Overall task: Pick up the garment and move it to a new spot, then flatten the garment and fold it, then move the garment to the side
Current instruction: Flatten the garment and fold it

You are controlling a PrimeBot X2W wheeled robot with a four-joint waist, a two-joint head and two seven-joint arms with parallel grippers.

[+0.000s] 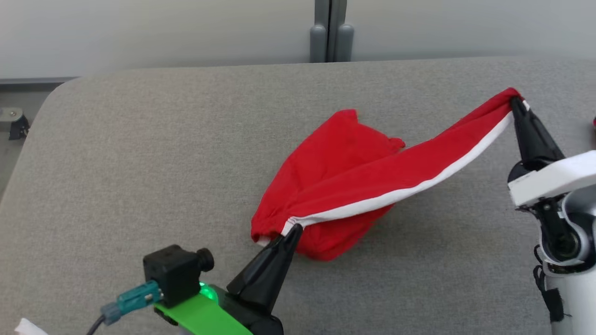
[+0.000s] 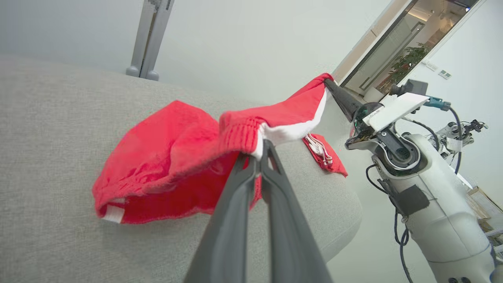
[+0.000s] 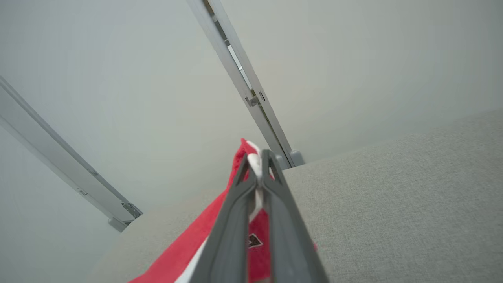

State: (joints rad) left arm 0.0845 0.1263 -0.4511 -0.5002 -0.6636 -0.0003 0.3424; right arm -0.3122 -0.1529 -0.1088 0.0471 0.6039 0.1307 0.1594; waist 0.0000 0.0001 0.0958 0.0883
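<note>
The garment (image 1: 347, 172) is red cloth with a white stripe along one edge, lying on the grey table (image 1: 139, 153). My left gripper (image 1: 293, 231) is shut on its near corner by the elastic hem, seen close in the left wrist view as the gripper (image 2: 261, 147) pinching the garment (image 2: 169, 157). My right gripper (image 1: 516, 103) is shut on the far right corner and holds it above the table, so a striped band hangs stretched between both grippers. In the right wrist view the right gripper (image 3: 257, 165) pinches the garment (image 3: 188, 247). The rest of the cloth lies bunched on the table.
A second red piece with white stripes (image 2: 324, 153) lies near the table's right edge. The table's rounded corner (image 1: 60, 88) is at the far left. A grey post (image 1: 330, 32) stands behind the table against a pale wall.
</note>
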